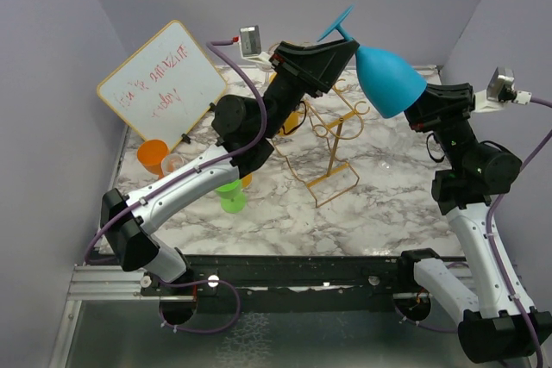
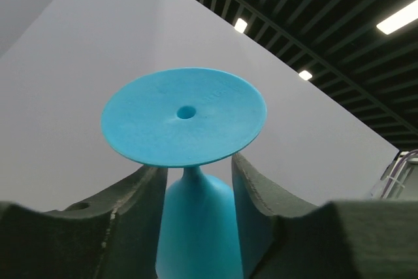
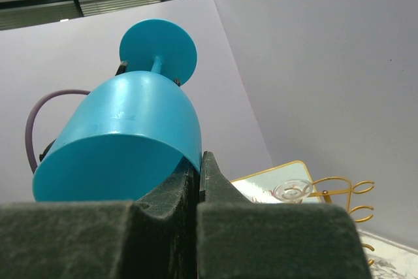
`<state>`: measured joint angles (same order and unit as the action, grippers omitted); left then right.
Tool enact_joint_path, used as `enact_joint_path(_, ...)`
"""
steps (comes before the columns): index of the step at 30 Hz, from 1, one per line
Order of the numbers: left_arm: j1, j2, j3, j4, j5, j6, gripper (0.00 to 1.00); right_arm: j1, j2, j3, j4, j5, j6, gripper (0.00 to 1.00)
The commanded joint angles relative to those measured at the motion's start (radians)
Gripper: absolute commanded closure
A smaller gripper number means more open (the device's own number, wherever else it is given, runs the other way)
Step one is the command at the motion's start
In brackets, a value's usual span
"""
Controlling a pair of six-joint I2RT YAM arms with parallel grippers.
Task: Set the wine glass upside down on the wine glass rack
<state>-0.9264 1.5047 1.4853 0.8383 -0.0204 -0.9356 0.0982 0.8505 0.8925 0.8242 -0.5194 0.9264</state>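
A blue wine glass (image 1: 388, 79) hangs high in the air, tilted, with its foot (image 2: 186, 115) up and to the left. My right gripper (image 1: 421, 105) is shut on the bowl's rim, one finger inside and one outside, as the right wrist view shows (image 3: 199, 161). My left gripper (image 1: 349, 40) straddles the stem just under the foot. Its fingers (image 2: 147, 194) lie against the narrow top of the bowl (image 2: 196, 227). The gold wire wine glass rack (image 1: 332, 140) stands on the marble table below and between the arms. Its curled hooks (image 3: 339, 191) show in the right wrist view.
A whiteboard (image 1: 159, 84) leans at the back left. An orange cup (image 1: 153, 157) and a green glass (image 1: 231, 196) stand beside the left arm. The foot of a clear glass (image 3: 292, 191) shows by the rack. Purple walls close in on three sides.
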Motion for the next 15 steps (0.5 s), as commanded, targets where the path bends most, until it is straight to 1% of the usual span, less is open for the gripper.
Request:
enact_joint_path(1, -0.013, 0.016, 0.054, 0.032, 0.000, 0.009, 0.60, 0.002, -0.007, -0.014, 0.036, -0.032, -0.002, 0.99)
enact_joint_path(8, -0.024, 0.016, 0.081, 0.034, 0.007, 0.047, 0.80, 0.002, -0.002, -0.020, 0.041, -0.045, 0.006, 0.99)
enact_joint_path(10, -0.026, 0.016, 0.077, 0.033, 0.011, 0.046, 0.82, 0.003, 0.000, -0.020, 0.043, -0.047, 0.011, 1.00)
enact_joint_path(15, -0.032, 0.031, 0.078, 0.033, 0.032, 0.030, 0.82, 0.002, 0.010, -0.025, 0.060, -0.048, 0.032, 0.99)
